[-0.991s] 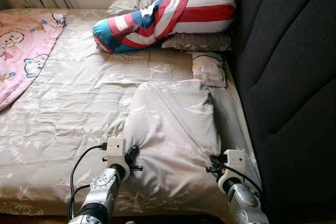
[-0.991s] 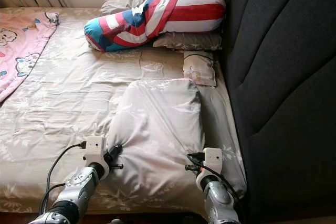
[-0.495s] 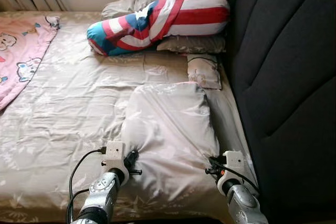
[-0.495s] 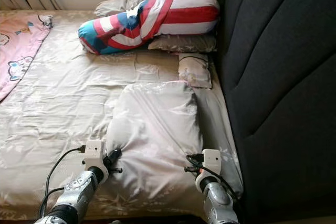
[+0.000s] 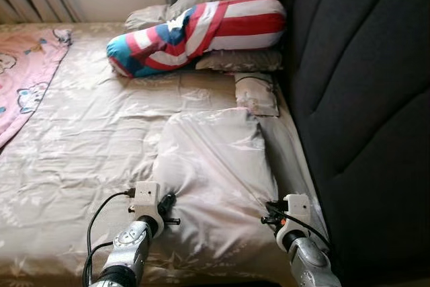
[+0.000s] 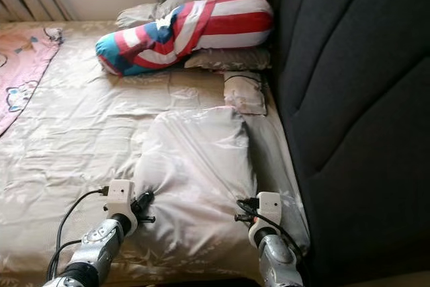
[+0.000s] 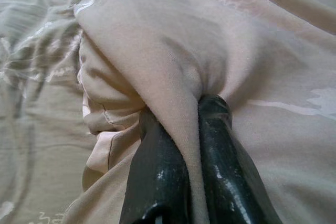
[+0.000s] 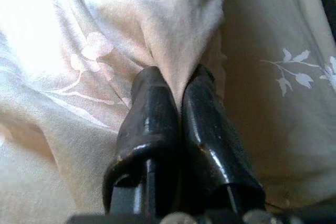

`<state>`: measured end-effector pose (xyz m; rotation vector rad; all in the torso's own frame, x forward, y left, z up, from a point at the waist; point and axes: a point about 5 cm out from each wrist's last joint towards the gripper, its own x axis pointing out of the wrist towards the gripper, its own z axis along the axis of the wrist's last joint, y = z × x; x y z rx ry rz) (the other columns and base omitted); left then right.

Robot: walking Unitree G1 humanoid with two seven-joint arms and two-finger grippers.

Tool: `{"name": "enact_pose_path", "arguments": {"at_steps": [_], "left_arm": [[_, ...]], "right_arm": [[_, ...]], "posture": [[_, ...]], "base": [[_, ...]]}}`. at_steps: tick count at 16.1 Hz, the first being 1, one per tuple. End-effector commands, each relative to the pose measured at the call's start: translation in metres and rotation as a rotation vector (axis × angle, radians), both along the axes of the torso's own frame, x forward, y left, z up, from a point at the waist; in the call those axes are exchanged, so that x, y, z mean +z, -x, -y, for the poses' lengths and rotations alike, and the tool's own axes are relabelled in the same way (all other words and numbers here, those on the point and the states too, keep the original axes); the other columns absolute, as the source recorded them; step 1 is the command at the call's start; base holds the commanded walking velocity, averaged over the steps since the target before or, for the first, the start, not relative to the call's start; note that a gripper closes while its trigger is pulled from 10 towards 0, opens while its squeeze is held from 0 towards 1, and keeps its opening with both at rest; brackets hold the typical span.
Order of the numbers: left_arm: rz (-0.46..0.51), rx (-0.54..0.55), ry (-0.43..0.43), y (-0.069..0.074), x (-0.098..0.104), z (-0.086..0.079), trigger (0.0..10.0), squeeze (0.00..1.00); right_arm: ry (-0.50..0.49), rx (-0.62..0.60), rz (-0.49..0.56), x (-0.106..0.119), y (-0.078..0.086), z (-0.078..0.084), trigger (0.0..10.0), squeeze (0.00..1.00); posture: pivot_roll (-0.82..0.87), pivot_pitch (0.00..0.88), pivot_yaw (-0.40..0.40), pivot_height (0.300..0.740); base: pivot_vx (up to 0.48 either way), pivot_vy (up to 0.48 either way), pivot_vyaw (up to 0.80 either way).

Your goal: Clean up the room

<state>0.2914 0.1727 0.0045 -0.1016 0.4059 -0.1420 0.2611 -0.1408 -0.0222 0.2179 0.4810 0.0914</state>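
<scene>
With left gripper (image 7: 186,124) and right gripper (image 8: 176,95) jaws each clamped on a near corner of the pillow (image 5: 215,159) on the bed (image 5: 87,132), lift both evenly, keeping fabric taut.

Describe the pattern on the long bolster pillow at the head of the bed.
The bolster pillow has red and white stripes with a blue end; clearest in the left eye view.

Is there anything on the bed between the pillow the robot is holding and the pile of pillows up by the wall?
Yes. A small cushion lies on the sheet between the held pillow and the striped bolster, close to the dark headboard. The sheet beside it is bare.
</scene>
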Motion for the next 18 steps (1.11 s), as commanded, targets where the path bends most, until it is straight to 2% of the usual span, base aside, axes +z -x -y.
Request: {"name": "enact_pose_path", "arguments": {"at_steps": [1, 4, 7, 18], "left_arm": [[0.066, 0.015, -0.034, -0.0075, 0.0123, -0.0086, 10.0, 0.00], [0.064, 0.014, -0.040, -0.0064, 0.0113, -0.0090, 10.0, 0.00], [0.059, 0.021, -0.054, -0.0044, 0.0095, -0.0105, 10.0, 0.00], [0.055, 0.020, -0.065, -0.0023, 0.0078, -0.0119, 10.0, 0.00]], "right_arm": [[0.022, -0.059, 0.035, 0.0042, -0.0027, 0.0140, 10.0, 0.00], [0.025, -0.060, 0.030, 0.0031, -0.0011, 0.0154, 10.0, 0.00], [0.023, -0.057, 0.028, 0.0027, -0.0007, 0.0135, 10.0, 0.00], [0.019, -0.058, 0.020, 0.0010, 0.0012, 0.0121, 10.0, 0.00]], "posture": [[-0.09, 0.052, -0.014, 0.740], [-0.09, 0.061, -0.016, 0.740], [-0.08, 0.069, -0.018, 0.740], [-0.08, 0.081, -0.016, 0.740]], "base": [[0.000, 0.000, -0.80], [0.000, 0.000, -0.80], [0.000, -0.452, -0.80], [0.000, 0.000, -0.80]]}}
